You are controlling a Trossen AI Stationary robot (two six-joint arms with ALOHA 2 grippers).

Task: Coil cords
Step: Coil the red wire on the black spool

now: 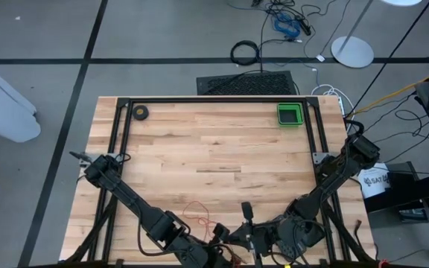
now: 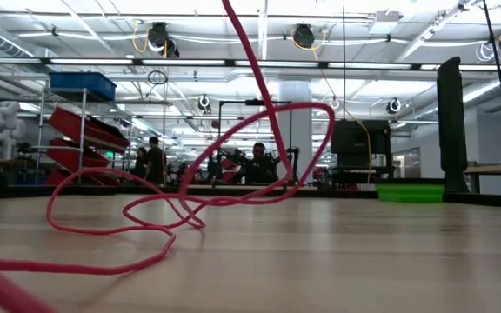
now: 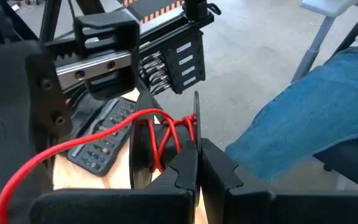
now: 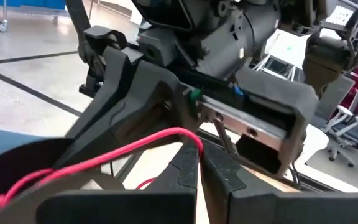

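Red cords (image 2: 146, 228) sprawl in loose loops over the wooden table (image 1: 214, 141) at its near edge, one strand rising steeply overhead. Both claws meet there, the left gripper (image 3: 196, 163) pinched shut on several red strands. Beside it, the right gripper (image 4: 201, 165) is closed on a single strand.

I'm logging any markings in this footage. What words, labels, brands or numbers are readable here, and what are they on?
"SAT": the only readable letters, dark print on a white bag or box beside the table's right edge in the high view; the rest is cut off.
Handheld remote in the left wrist view: button markings too blurred to read.
Green tray, red cord, tape roll: no text visible.
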